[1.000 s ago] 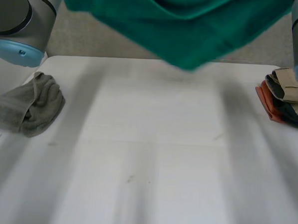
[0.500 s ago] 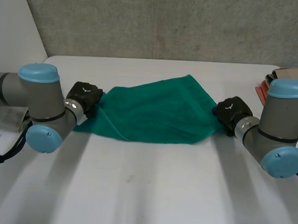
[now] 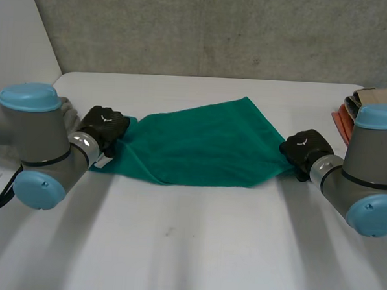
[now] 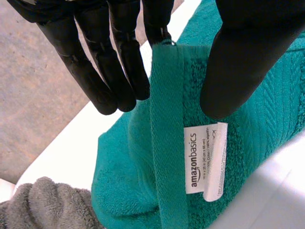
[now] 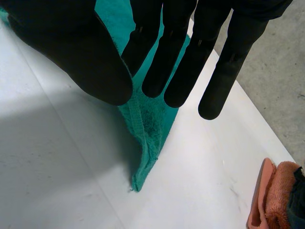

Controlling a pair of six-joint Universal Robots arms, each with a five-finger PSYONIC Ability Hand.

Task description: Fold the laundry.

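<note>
There is 1 green towel (image 3: 200,142), 1 grey towel (image 4: 43,205), 1 stack of folded clothes (image 3: 367,105) and 2 black hands. The green towel lies on the white table (image 3: 194,249), not flat but loosely bunched. Its long axis goes from side to side, from one hand to the other. 1 of its corners points away from the robot, toward the far edge of the table.

The left hand (image 3: 103,127) is at the left end of the green towel. Its fingers (image 4: 124,62) are straight and the thumb (image 4: 243,57) stands well apart from them, so it is wide. The hem of the green towel comes up between them and touches 1 finger. 1 white label (image 4: 205,160) is sewn on this end.

The right hand (image 3: 302,149) is at the right end of the green towel, above its narrow corner. Its fingers (image 5: 181,62) are straight and nearly closed, holding this corner.

The grey towel is just beyond the left end of the green towel. The stack is well apart from its right end.
</note>
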